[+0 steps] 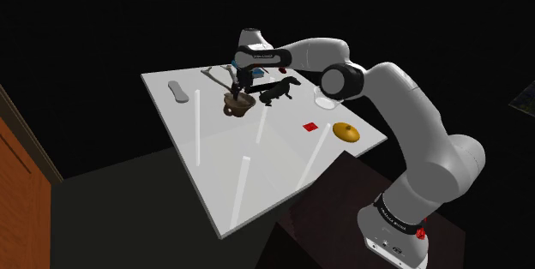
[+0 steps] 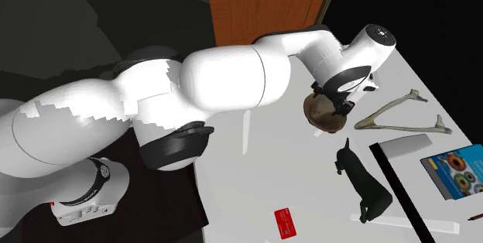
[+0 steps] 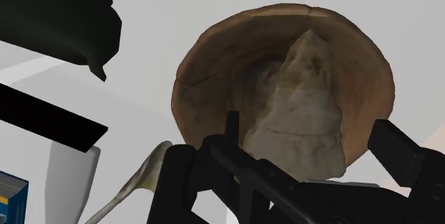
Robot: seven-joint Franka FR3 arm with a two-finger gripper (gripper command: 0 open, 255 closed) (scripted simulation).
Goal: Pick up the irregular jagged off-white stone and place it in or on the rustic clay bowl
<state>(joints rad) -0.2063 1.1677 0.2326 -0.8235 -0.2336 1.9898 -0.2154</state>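
Resting inside the brown clay bowl (image 3: 214, 58), the jagged off-white stone (image 3: 303, 112) points its narrow end toward the rim. The fingers (image 3: 396, 148) stand apart, one on either side of the stone, not clamped on it. The gripper (image 1: 240, 87) hangs directly over the bowl on the white worktop (image 1: 223, 156). A black animal figure (image 2: 362, 179) lies just beside the bowl, and a red card (image 2: 285, 223) is well apart.

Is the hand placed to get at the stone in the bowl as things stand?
Probably yes: the hand hangs just above the bowl, fingers apart on either side of the stone, with nothing between.
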